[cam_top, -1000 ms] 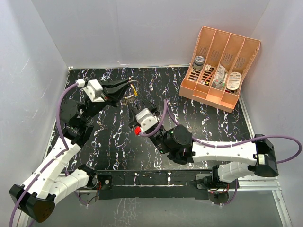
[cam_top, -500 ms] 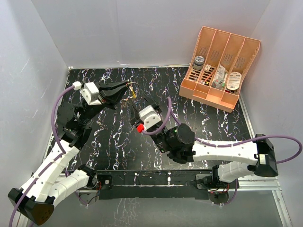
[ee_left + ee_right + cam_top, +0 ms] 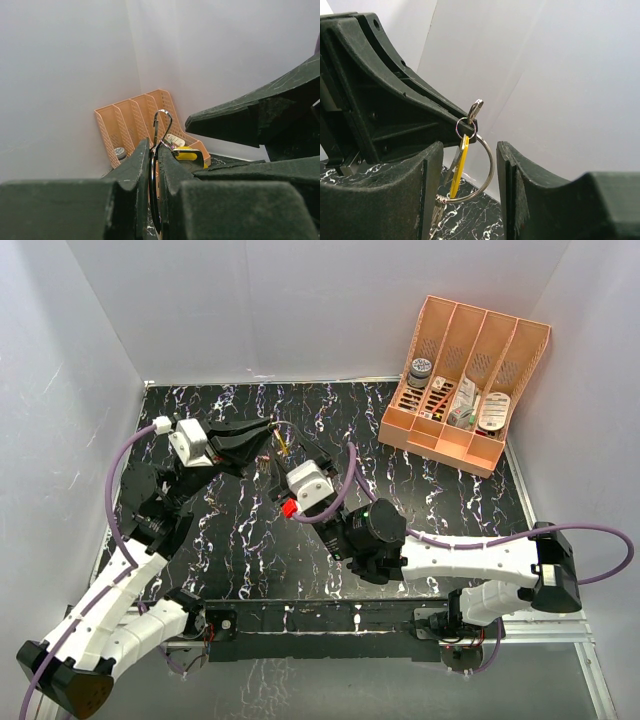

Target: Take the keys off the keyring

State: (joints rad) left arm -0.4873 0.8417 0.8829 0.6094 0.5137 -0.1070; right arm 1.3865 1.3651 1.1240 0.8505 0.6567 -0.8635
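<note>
My left gripper (image 3: 266, 430) is shut on the keyring (image 3: 279, 434) and holds it up above the black marbled table (image 3: 420, 490). In the left wrist view the thin ring (image 3: 152, 172) is pinched edge-on between the pads, with the yellow key (image 3: 186, 155) beside it. In the right wrist view the keyring (image 3: 489, 162) hangs from the left gripper's fingers (image 3: 395, 100). The yellow key (image 3: 459, 165) and a silvery key (image 3: 475, 109) sit on a small ring, and more keys (image 3: 436, 212) hang lower left. My right gripper (image 3: 470, 167) is open, one jaw on each side of the ring, not touching it.
An orange divided organizer (image 3: 465, 370) stands at the table's back right, holding a grey-lidded jar (image 3: 420, 368) and small items. It also shows in the left wrist view (image 3: 127, 120). White walls enclose the table on three sides.
My right gripper has moved up, so its open jaws now flank the keyring. My left gripper has kept its hold and shifted slightly.
</note>
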